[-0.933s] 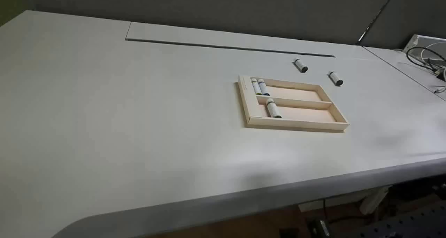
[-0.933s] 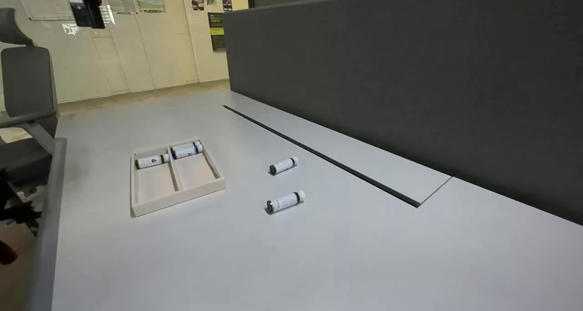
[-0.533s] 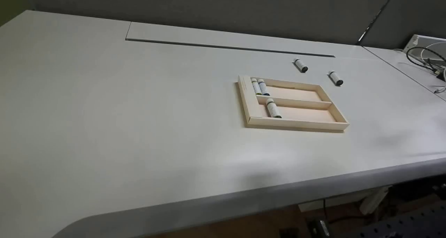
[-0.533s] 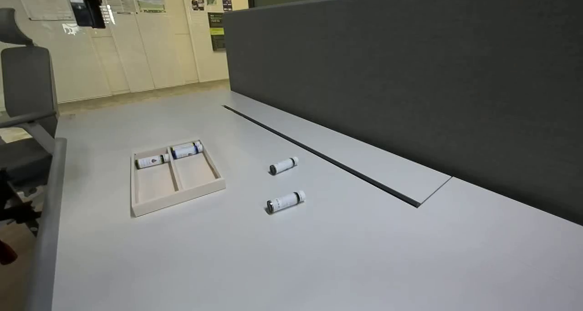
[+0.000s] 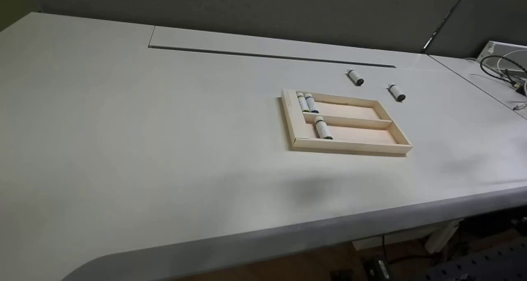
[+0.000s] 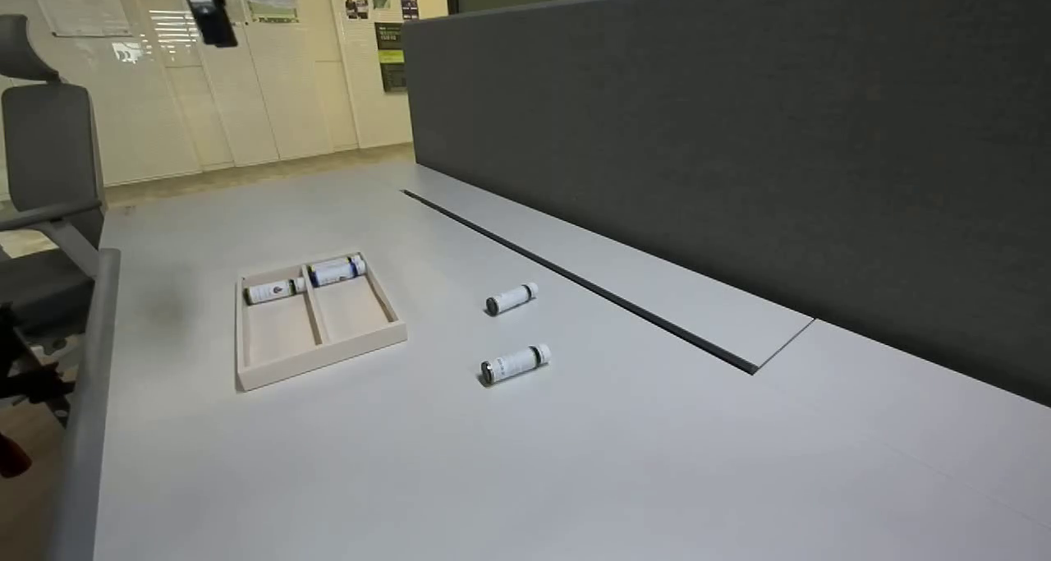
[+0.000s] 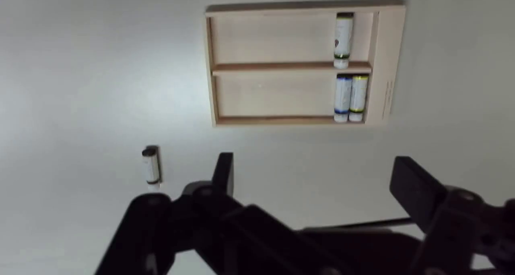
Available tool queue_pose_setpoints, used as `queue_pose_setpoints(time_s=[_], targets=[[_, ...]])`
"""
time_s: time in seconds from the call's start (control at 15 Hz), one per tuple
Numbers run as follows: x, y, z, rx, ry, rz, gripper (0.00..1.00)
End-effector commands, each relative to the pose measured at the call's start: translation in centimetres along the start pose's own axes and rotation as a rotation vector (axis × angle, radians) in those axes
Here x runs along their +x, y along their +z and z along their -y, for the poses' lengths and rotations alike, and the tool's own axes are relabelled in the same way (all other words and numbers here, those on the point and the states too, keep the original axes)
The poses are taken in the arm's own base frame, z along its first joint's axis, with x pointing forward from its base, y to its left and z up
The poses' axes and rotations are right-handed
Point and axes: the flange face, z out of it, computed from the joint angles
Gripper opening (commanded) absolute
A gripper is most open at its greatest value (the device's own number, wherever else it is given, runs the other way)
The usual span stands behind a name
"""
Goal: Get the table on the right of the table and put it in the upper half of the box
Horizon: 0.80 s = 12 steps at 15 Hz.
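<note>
Jaws spread and empty, I hang above the white desk (image 5: pixel 156 128). Leftmost in an exterior view, the shallow pale-wood box (image 5: pixel 291 116) holds three white cylindrical bottles (image 5: pixel 323 128), two in the far compartment, one near. Rightward on the desk lie a dark-ended white bottle (image 5: pixel 355 77), then the rightmost white bottle (image 5: pixel 396 92), probably my target, its label unreadable. Picking, carrying and placing it seem all undone.

In an exterior view, the camera looked down across the table (image 5: pixel 164 128) toward the partition (image 5: pixel 230 9). In an exterior view, the camera faced along the table at a shallower angle toward the wall (image 6: pixel 287 101), partition at right. The wrist view looked steeply down past the gripper (image 7: pixel 313 162), with the box (image 7: pixel 386 61) largest in frame. All views shared the box; both exterior views included two loose bottles (image 5: pixel 355 77) (image 5: pixel 397 92).
</note>
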Motion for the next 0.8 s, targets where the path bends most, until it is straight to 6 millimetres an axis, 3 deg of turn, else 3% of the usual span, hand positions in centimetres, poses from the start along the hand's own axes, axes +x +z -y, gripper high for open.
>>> queue_pose_setpoints(time_s=[0.0, 0.33, 0.47, 0.53, 0.73], targets=[[7.0, 1.3, -1.5, 0.033, -0.021, -0.074, 1.00], [14.7, 5.3, -2.1, 0.081, -0.093, 0.015, 1.00], [16.9, 6.4, -2.4, 0.012, -0.009, 0.070, 1.00], [14.0, 6.2, -2.5, 0.055, -0.066, 0.029, 1.00], [16.4, 7.4, -2.6, 0.032, -0.039, 0.065, 1.00]])
